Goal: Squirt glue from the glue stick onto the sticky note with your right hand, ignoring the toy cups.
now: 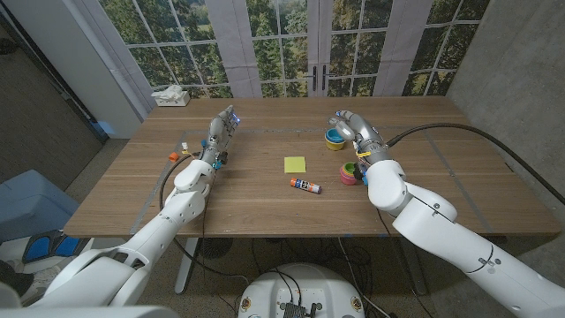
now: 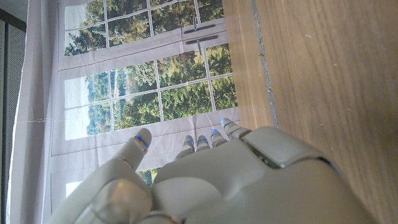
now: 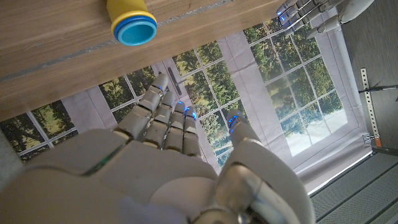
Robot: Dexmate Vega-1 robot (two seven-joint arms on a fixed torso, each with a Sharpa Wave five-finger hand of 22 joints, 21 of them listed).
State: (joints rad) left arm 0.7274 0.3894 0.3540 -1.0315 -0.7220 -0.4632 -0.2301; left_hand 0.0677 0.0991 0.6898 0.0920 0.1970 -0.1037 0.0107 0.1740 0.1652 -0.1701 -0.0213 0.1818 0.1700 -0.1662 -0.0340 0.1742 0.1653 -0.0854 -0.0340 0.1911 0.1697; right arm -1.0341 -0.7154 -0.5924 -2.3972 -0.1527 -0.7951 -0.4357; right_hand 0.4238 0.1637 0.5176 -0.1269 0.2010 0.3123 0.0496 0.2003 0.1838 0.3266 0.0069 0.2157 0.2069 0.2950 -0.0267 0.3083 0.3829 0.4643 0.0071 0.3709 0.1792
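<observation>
Wooden table point(image 1: 265, 190), nested toy cups point(image 1: 335, 138), right hand point(image 1: 355, 128) fingers spread, empty, left hand point(image 1: 221, 128) likewise

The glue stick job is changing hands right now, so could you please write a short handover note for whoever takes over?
Left hand: open, holding nothing, at the table's left side.
Right hand: open, holding nothing, raised near the yellow-and-blue toy cup.
Glue stick: lying on the table, just in front of the sticky note, untouched.
More toy cups sit to the right of the glue stick; ignore them.
Done: nothing yet.
Left: pick up the glue stick with the right hand, apply glue to the note.
</observation>
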